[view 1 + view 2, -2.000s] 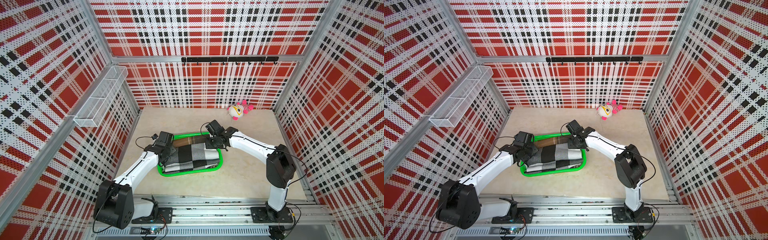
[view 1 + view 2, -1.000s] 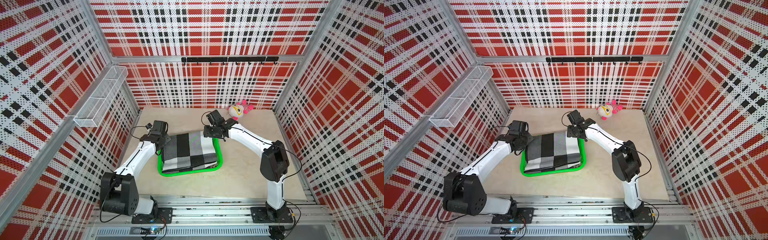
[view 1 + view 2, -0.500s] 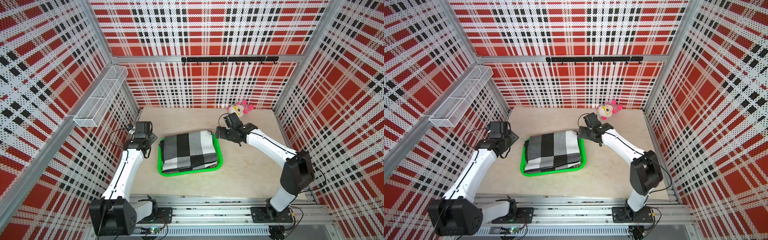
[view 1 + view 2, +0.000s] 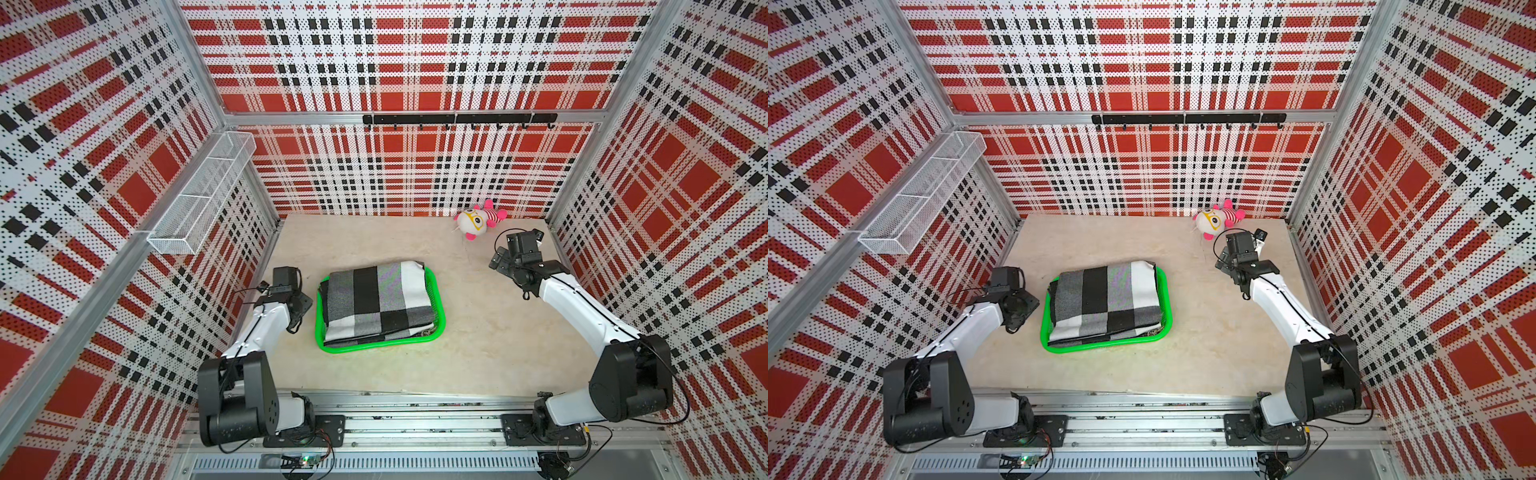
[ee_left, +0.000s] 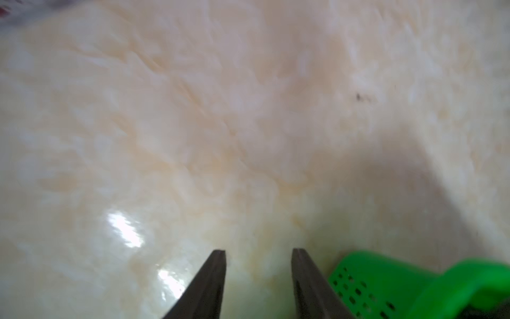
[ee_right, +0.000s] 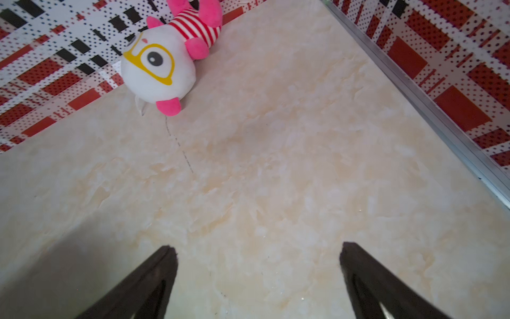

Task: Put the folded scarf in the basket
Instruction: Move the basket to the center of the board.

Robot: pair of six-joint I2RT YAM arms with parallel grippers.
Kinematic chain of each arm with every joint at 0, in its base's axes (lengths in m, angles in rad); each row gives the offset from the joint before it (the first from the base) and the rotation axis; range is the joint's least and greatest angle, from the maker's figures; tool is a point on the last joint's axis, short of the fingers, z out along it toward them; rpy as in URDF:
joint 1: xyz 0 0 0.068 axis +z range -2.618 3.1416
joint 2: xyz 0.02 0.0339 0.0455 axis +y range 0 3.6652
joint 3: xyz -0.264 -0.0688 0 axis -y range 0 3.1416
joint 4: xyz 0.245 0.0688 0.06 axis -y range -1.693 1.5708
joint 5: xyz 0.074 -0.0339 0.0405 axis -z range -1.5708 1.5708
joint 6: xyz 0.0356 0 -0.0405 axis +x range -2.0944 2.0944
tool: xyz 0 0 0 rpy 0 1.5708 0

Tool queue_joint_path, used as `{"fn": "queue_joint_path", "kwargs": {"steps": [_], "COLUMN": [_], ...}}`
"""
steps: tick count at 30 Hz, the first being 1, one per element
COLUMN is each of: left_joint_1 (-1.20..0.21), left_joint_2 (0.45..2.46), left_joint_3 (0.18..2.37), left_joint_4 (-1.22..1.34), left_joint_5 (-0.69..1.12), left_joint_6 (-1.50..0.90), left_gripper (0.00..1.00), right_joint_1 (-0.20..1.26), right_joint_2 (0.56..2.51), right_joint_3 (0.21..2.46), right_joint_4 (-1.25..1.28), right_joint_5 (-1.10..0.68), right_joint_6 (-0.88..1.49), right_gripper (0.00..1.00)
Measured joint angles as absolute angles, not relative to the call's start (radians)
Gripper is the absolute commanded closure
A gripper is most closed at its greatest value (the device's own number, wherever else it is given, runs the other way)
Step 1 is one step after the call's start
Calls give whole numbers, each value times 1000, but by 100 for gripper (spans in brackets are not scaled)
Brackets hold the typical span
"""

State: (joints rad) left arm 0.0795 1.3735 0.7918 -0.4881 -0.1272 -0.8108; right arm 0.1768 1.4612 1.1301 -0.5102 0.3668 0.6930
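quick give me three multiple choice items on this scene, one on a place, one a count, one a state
1. Where is the scarf?
A. held up in the air
B. in the green basket
C. spread flat beside the basket

2. How many plush toys are in view?
A. one
B. two
C. three

3. How do the jaws of the right gripper stand?
A. shut on the scarf
B. shut on a toy
C. open, holding nothing

Answers: 1 B, both top views show it folded inside the green rim; 2 A, a single pink and white toy shows; 3 C, the right wrist view shows only bare table between them.
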Motion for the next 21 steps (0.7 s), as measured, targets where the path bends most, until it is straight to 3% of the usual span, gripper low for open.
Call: {"fn": "queue_joint_path", "kwargs": {"steps": [5,10,11,12,17,21], "left_joint_1": [-105,-182,-183,-179,-174,-198], "left_joint_2": [1395,1498,1510,1518,1499,1435], "left_joint_3": [797,879,895,913,991,1010], "left_joint_4": [-402,-377,-372,-366,-357,-337], "left_joint_5": [-112,-92,-93,-95,-191,-433], "left_joint_6": [-899,-908,-905,-889,-767,-721], "left_gripper": [55,46,12,1,1,1], "right_joint_1": [83,42,44,44,45,57], "right_joint_2": [1468,1412,1395,1375,1367,1370], "right_joint_3": [1064,906,877,844,803,695], "right_joint_4": [-427,-237,-202,-152,2,194], "right_joint_5": [297,282,289,302,341,375], "right_joint_6": [690,638,617,589,483,396], "right_gripper": [0,0,0,0,0,0]}}
